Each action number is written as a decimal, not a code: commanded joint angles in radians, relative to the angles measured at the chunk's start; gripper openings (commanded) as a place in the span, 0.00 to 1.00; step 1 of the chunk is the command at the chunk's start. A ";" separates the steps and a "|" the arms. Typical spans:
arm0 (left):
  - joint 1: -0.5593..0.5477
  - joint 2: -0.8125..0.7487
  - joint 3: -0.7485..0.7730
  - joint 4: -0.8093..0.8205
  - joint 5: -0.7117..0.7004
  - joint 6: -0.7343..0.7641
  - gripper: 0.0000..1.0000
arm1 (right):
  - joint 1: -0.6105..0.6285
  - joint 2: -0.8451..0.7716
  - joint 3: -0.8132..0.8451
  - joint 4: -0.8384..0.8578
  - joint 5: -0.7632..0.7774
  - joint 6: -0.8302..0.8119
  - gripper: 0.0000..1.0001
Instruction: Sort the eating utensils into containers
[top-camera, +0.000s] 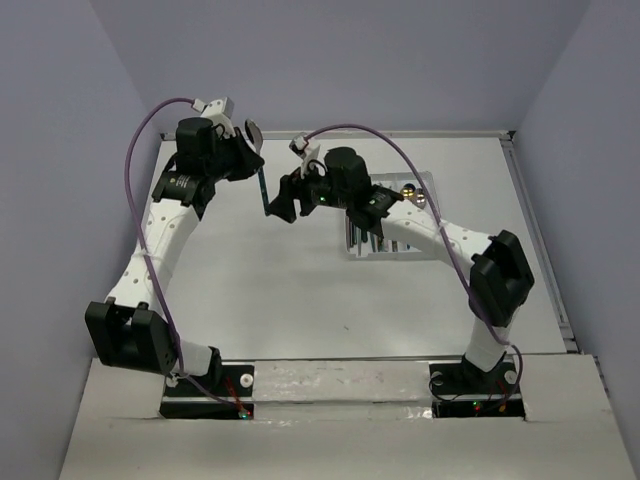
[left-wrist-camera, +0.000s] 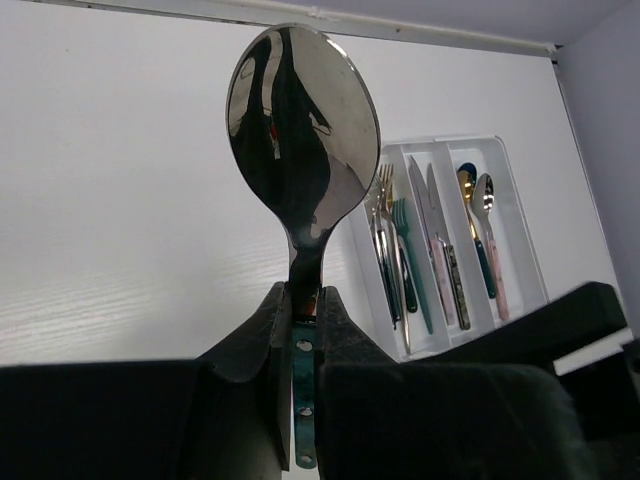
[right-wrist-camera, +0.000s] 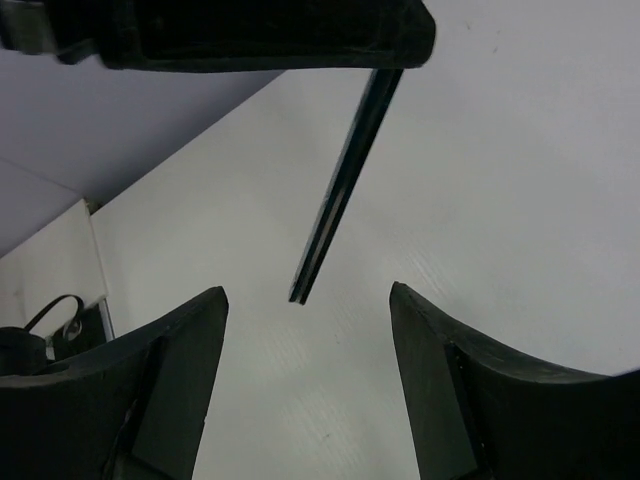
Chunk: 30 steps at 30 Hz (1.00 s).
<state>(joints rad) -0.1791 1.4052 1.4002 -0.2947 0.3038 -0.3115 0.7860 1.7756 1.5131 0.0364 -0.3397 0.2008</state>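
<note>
My left gripper (top-camera: 243, 152) is shut on a silver spoon with a teal handle (top-camera: 263, 190) and holds it above the table, bowl (top-camera: 253, 132) up and handle hanging down. In the left wrist view the bowl (left-wrist-camera: 303, 130) stands above the fingertips and the teal handle (left-wrist-camera: 303, 400) is clamped between them. My right gripper (top-camera: 283, 203) is open right beside the handle's lower end. In the right wrist view the handle (right-wrist-camera: 345, 190) hangs between its spread fingers (right-wrist-camera: 170, 380) without touching them. The white three-compartment tray (top-camera: 428, 183) lies to the right, mostly under my right arm.
In the left wrist view the tray (left-wrist-camera: 525, 230) holds forks (left-wrist-camera: 395, 240) in its left compartment, knives (left-wrist-camera: 440, 240) in the middle one and spoons (left-wrist-camera: 480, 230) in the right one. The table's back wall is close behind the left gripper.
</note>
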 joint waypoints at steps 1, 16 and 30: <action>-0.002 -0.064 -0.038 0.057 0.026 -0.034 0.00 | 0.006 0.056 0.094 0.071 -0.018 0.064 0.71; -0.010 -0.084 -0.109 0.089 0.037 -0.054 0.00 | 0.015 0.242 0.216 0.109 -0.081 0.164 0.13; -0.002 0.003 -0.072 -0.056 0.034 0.138 0.99 | -0.314 0.021 -0.045 -0.093 -0.151 0.144 0.00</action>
<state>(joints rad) -0.1837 1.3693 1.2678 -0.2653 0.3119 -0.2779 0.6914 1.9343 1.5505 0.0177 -0.4278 0.3569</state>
